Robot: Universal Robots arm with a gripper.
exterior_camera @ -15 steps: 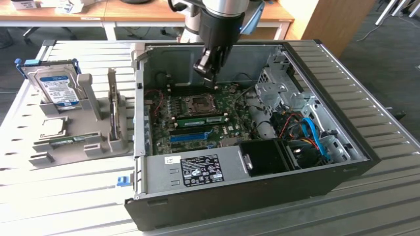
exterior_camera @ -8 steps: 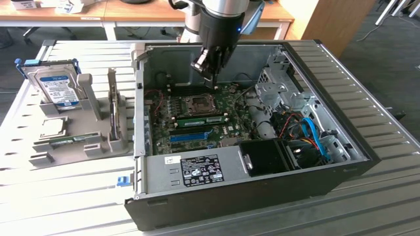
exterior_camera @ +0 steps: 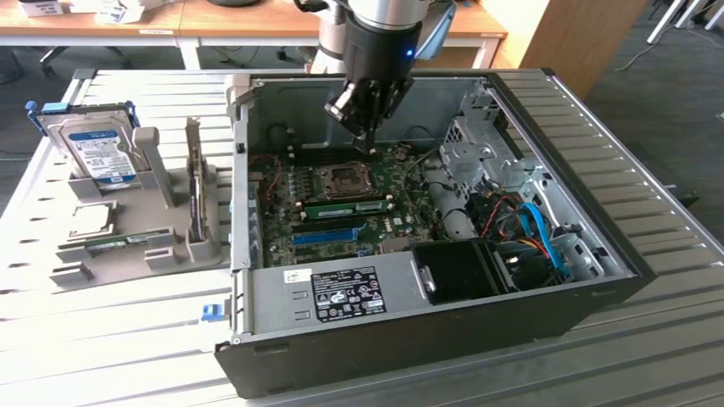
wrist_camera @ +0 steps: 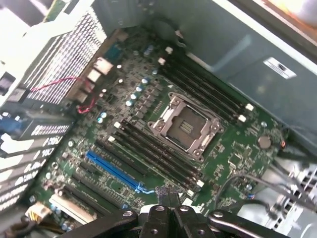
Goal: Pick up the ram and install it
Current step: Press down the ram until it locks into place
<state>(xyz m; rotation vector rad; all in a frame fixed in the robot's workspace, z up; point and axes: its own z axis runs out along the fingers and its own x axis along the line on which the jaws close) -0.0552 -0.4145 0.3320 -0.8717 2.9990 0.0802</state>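
Observation:
A long green ram stick sits along a slot on the motherboard, just in front of the CPU socket. A similar green stick lies in the grey rack outside the case, at the exterior view's left. My gripper hangs inside the open case above the black memory slots in front of the socket, fingers shut with nothing between them. In the wrist view the gripper points down over the board near the CPU socket and the dark memory slots.
The open computer case lies on a slatted metal table. A blue expansion slot, a black power supply, cables and a drive cage crowd the inside. A silver hard drive stands in the rack.

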